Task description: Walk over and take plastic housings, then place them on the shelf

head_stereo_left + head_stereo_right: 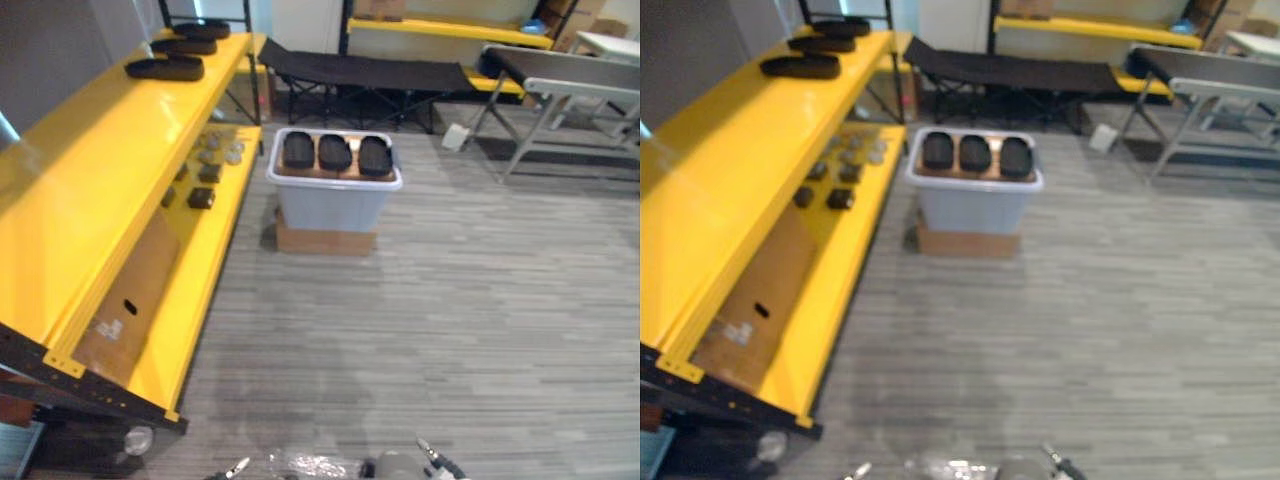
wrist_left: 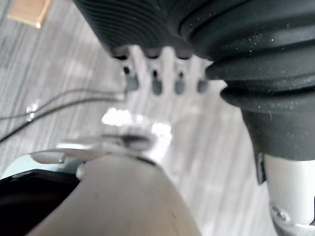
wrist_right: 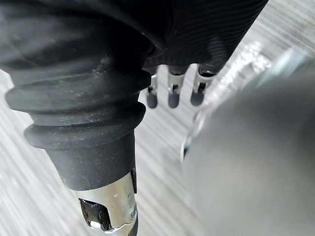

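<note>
Three black plastic housings [image 1: 334, 153] lie side by side on top of a pale grey bin [image 1: 333, 196] on the floor ahead. Three more black housings [image 1: 166, 67] rest at the far end of the yellow shelf's top board [image 1: 90, 180] on my left. My left hand [image 2: 155, 73] hangs by my side above the carpet, its fingers straight and holding nothing. My right hand [image 3: 172, 89] hangs the same way, fingers relaxed and empty. Both hands are far from the bin and the shelf.
The bin stands on a cardboard box [image 1: 325, 240]. Small dark and silver parts [image 1: 205, 172] lie on the shelf's lower board, with a cardboard sheet [image 1: 130, 290] leaning there. A black folding cot [image 1: 365, 72] and a grey table [image 1: 570, 85] stand behind. Grey carpet [image 1: 450, 300] stretches between me and the bin.
</note>
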Tool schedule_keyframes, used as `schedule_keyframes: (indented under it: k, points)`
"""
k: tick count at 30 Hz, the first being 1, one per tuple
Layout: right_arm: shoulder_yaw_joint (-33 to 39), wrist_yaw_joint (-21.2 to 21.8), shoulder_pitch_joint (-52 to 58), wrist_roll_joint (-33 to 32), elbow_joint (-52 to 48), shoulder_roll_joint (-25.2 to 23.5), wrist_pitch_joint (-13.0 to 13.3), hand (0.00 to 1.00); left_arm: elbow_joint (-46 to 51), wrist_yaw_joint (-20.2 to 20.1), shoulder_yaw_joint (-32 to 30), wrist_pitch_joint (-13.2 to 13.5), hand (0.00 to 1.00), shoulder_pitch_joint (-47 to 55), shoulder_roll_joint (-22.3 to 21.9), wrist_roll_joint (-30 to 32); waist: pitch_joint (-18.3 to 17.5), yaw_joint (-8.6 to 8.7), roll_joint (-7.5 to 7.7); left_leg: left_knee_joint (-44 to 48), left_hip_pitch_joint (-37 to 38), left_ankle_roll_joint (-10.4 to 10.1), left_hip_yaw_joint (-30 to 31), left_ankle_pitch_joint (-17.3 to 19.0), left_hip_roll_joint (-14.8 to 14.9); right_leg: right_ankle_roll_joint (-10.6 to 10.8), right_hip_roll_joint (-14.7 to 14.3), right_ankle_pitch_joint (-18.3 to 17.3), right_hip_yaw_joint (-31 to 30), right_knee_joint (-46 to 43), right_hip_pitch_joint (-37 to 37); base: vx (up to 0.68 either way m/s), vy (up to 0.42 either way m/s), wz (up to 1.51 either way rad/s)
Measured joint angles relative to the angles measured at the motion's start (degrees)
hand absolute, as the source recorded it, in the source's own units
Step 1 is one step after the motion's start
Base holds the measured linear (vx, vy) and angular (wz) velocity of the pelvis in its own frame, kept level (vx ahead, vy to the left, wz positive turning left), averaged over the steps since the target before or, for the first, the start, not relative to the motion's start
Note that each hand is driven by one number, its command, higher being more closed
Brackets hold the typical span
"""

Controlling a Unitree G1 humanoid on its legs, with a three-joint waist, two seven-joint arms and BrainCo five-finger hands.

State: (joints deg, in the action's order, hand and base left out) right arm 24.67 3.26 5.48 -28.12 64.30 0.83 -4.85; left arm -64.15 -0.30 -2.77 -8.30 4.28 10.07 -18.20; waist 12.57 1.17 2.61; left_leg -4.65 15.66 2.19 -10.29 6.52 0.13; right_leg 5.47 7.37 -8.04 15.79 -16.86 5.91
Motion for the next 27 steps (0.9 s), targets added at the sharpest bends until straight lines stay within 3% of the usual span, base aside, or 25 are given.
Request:
schedule_keyframes:
  k: [2, 4, 6, 7, 8, 9, 11, 13, 16, 17, 18, 19, 20, 21, 22, 23, 24, 26, 27]
  points:
    - [0.7, 0.7, 2.9, 1.9, -0.2, -0.3, -0.7, 0.0, 0.1, -0.1, -2.5, 0.2, 0.0, -0.2, -0.5, -1.4, 0.0, 0.0, 0.04, 1.6, 0.3, -1.8, -0.2, 1.9, 1.6, -0.5, -0.9, 2.7, -0.2, 2.8, 0.9, 0.18, -0.061, 0.0]
    - [2.2, 0.9, 6.5, 3.2, -0.3, -1.1, -0.9, 0.0, 1.2, -0.2, -5.8, 0.4, 0.0, -0.3, -1.6, -2.2, -0.2, -0.02, -0.07, 5.8, 0.4, -3.7, -0.1, 6.4, 2.6, -1.6, -1.2, 5.6, -1.4, 4.3, 1.3, 0.27, -0.127, -0.01]
    - [2.9, 1.0, 8.4, 3.5, -0.2, -1.8, -1.7, 0.0, 3.4, 0.0, -7.2, 0.8, 0.0, -0.3, -2.8, -4.6, -0.9, -0.01, -0.21, 8.3, 0.4, -5.3, 0.0, 9.7, 3.2, -2.8, -1.3, 5.6, -1.8, 3.6, 1.5, 0.3, -0.166, 0.01]
    - [3.8, 1.3, 8.5, 3.5, -0.2, -1.4, -1.8, 0.0, 4.4, 0.0, -8.7, 0.9, 0.0, -0.2, -4.4, -6.6, -1.5, 0.45, -1.33, 9.6, 0.4, -6.5, -0.1, 11.4, 4.8, -3.7, -2.4, 7.3, -1.6, 2.6, 1.6, 0.51, -0.265, 0.12]
    - [4.2, 1.6, 8.5, 3.7, -0.6, -0.7, -1.8, 0.0, 4.8, -0.1, -10.2, 1.2, 0.0, 0.5, -6.3, -7.8, -3.2, 1.24, -2.75, 14.1, -0.5, -7.4, 0.2, 12.2, 7.3, -5.0, -4.6, 6.5, -0.8, 2.7, 0.8, 0.46, -0.235, 0.09]
    - [4.3, 1.6, 8.1, 4.3, -0.8, -0.5, -1.8, 0.0, 4.8, -0.1, -10.8, 1.4, 0.0, 0.3, -7.2, -8.1, -3.5, 1.2, -3.11, 19.6, -2.7, -7.9, 0.1, 12.5, 8.7, -5.7, -5.3, 6.6, -0.5, 2.8, 0.2, 0.55, -0.31, 0.08]
    - [4.4, 1.9, 7.3, 5.8, -2.4, 1.4, -1.4, 0.0, 6.7, 0.4, -13.5, 2.8, 0.0, -0.5, -9.1, -8.9, -3.3, 0.91, -4.74, 48.0, -15.3, -8.0, -0.8, 11.7, 15.4, -7.0, -8.3, 5.7, 0.2, 6.8, -5.7, 0.44, -0.275, -0.02]
    - [4.8, 1.9, 5.6, 7.1, -2.1, 1.6, -0.9, 0.0, 6.6, 2.0, -13.3, 3.9, 0.0, -1.3, -9.4, -9.7, -2.7, 0.0, -4.94, 53.6, -18.0, -8.0, -2.8, 11.7, 17.1, -7.1, -8.6, 5.7, 0.3, 10.2, -11.3, 0.45, -0.199, -0.06]
    - [5.0, 2.1, 1.5, 7.5, -2.2, 1.8, 1.1, 0.0, 6.6, 2.8, -11.5, 4.5, 0.0, -1.8, -9.6, -10.5, -2.6, -1.57, -4.51, 42.6, -21.9, -8.1, -4.4, 11.3, 12.2, -6.2, -6.1, 5.0, -0.2, 14.9, -18.1, 0.38, -0.068, -0.15]
    - [5.0, 2.2, -0.3, 6.8, -2.6, 2.2, 1.8, 0.0, 6.4, 3.0, -11.7, 4.6, 0.0, -1.7, -9.4, -10.4, -2.5, -1.8, -4.77, 30.7, -24.0, -7.6, -3.9, 8.8, 9.2, -5.4, -5.3, 4.3, -0.3, 15.6, -19.1, 0.3, 0.038, -0.07]
    - [5.1, 2.2, -0.7, 6.4, -2.9, 2.2, 2.0, 0.0, 6.3, 3.0, -11.7, 4.7, 0.0, -1.5, -9.3, -9.9, -2.5, -2.03, -4.75, 25.6, -24.7, -7.4, -3.2, 6.9, 8.0, -5.1, -5.0, 3.9, -0.1, 15.6, -19.2, 0.36, 0.149, 0.03]
    - [5.0, 2.2, -0.8, 6.0, -3.1, 2.1, 2.0, 0.0, 6.2, 3.1, -12.2, 4.8, 0.0, -0.4, -9.3, -9.1, -2.4, -2.63, -4.6, 18.3, -25.9, -6.7, -1.3, 2.0, 6.0, -4.3, -4.4, 2.6, -0.1, 15.6, -20.1, 0.32, 0.189, 0.01]
    - [4.5, 2.4, -0.4, 5.1, -3.8, 2.0, 2.1, 0.0, 6.4, 3.2, -14.0, 5.1, 0.0, 1.0, -9.4, -8.9, -2.3, -3.83, -4.4, 17.0, -25.8, -6.5, -1.2, -2.8, 5.6, -3.9, -4.0, 0.8, -0.4, 15.3, -21.2, 0.38, 0.235, 0.05]
    - [3.9, 2.6, 0.2, 4.6, -4.2, 1.8, 2.1, 0.0, 6.7, 3.2, -14.7, 5.4, 0.0, 1.5, -9.2, -8.6, -2.4, -4.1, -4.04, 17.0, -25.8, -5.5, -1.3, -5.1, 5.3, -3.6, -3.7, -0.3, -0.3, 15.1, -21.6, 0.34, 0.222, 0.19]
    - [3.3, 3.0, 0.3, 3.9, -4.3, 1.2, 2.1, 0.0, 6.6, 3.1, -15.1, 5.3, 0.0, 1.9, -8.5, -7.9, -2.0, -4.19, -2.74, 17.7, -25.9, -2.7, -1.8, -6.3, 4.0, -2.8, -2.2, -2.5, -0.1, 13.9, -21.9, 0.28, 0.173, 0.25]
    - [3.1, 3.1, -0.2, 3.4, -4.2, 0.9, 2.1, 0.0, 6.3, 3.1, -15.0, 5.4, 0.0, 1.9, -7.9, -7.5, -1.7, -4.23, -2.22, 18.6, -25.9, -1.5, -2.4, -5.5, 3.3, -2.9, -1.2, -3.5, -0.1, 13.1, -21.8, 0.35, 0.188, 0.11]
    - [3.2, 3.1, -1.4, 2.5, -3.4, 0.6, 2.1, 0.0, 4.9, 3.0, -15.0, 5.4, 0.0, 1.9, -6.8, -6.3, -1.2, -4.57, -0.72, 20.9, -25.8, -0.3, -3.1, -2.6, 2.0, -3.3, 0.5, -4.2, -0.3, 11.4, -21.9, 0.36, 0.154, -0.06]
    - [3.2, 3.0, -1.8, 1.8, -2.8, 0.6, 2.1, 0.0, 2.7, 3.0, -14.9, 5.2, 0.0, 2.3, -6.1, -3.8, -1.5, -4.17, -0.1, 22.0, -25.0, 2.1, -2.8, 0.0, 0.4, -2.9, 2.1, -3.8, -2.6, 4.7, -19.9, 0.37, 0.18, 0.07]
    - [3.2, 3.0, -2.2, 1.7, -1.9, 0.6, 1.8, 0.0, 2.3, 3.0, -15.0, 5.3, 0.0, 2.1, -6.0, -2.6, -1.0, -3.95, -0.37, 20.9, -22.5, 2.1, -2.5, 1.5, 0.1, -1.1, 3.6, -2.8, -3.8, -8.2, -14.9, 0.36, 0.226, 0.08]
